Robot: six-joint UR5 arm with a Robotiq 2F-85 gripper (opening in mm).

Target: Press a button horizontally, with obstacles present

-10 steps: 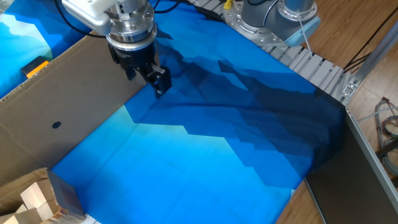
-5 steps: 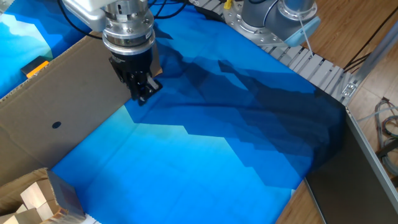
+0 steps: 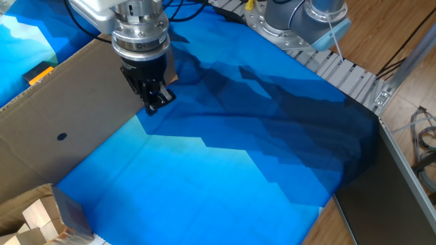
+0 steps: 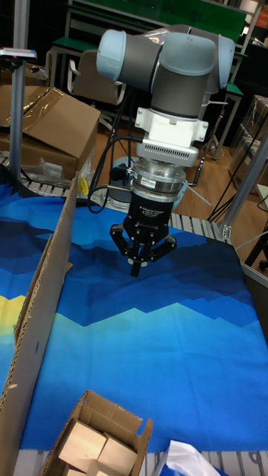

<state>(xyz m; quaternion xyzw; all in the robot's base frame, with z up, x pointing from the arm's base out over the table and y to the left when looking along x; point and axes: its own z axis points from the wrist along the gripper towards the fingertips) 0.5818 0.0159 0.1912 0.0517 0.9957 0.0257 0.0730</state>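
The obstacles are one large brown cardboard sheet (image 3: 75,102) standing on edge along the left of the blue cloth, with a tiny dark hole (image 3: 61,136). The button (image 3: 39,73), a small orange-yellow block with a black part, peeks over the sheet's top edge on its far side. My gripper (image 3: 154,103) points down just in front of the sheet's right end, close to its face, fingertips together and empty. In the tall fixed view the gripper (image 4: 137,266) hangs right of the cardboard sheet (image 4: 45,297), and the button is hidden.
An open box of pale wooden blocks (image 3: 37,218) (image 4: 89,442) sits at the near left corner. The arm's base (image 3: 306,20) and a roller rail (image 3: 340,68) lie at the far right. A dark panel (image 3: 395,197) borders the right side.
Over the last second the gripper shifted left toward the cardboard sheet and turned about its axis. In the last half second it barely moved.
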